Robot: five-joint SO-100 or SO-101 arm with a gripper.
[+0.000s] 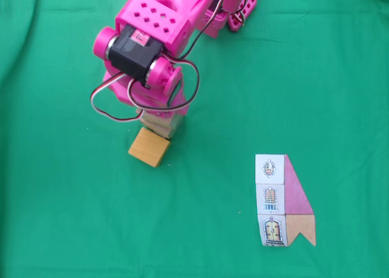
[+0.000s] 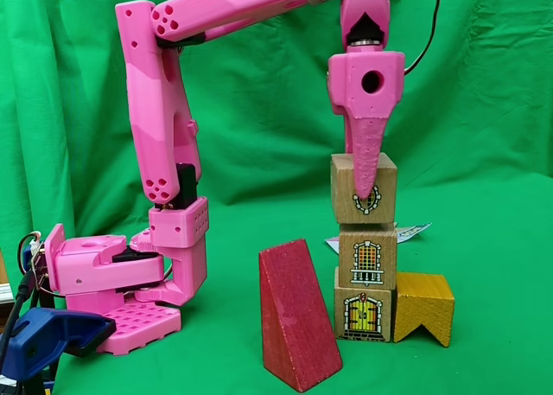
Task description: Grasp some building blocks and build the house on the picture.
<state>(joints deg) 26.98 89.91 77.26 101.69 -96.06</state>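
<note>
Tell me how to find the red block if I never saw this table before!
Start at the big pink robot arm on the green cloth, then look toward the tower of three light-wood cubes with windows and a door drawn on them. Just left of the tower in this fixed view stands the dark red wooden wedge. It is the only red, triangle-shaped, picture-free block; the yellow notched wooden block sits on the tower's other side.

Around your block stack point(image 2: 364, 265), the red wedge point(image 2: 298, 317) blocks 9 o'clock, the notched block point(image 2: 423, 307) blocks 3; above is my gripper.
</note>
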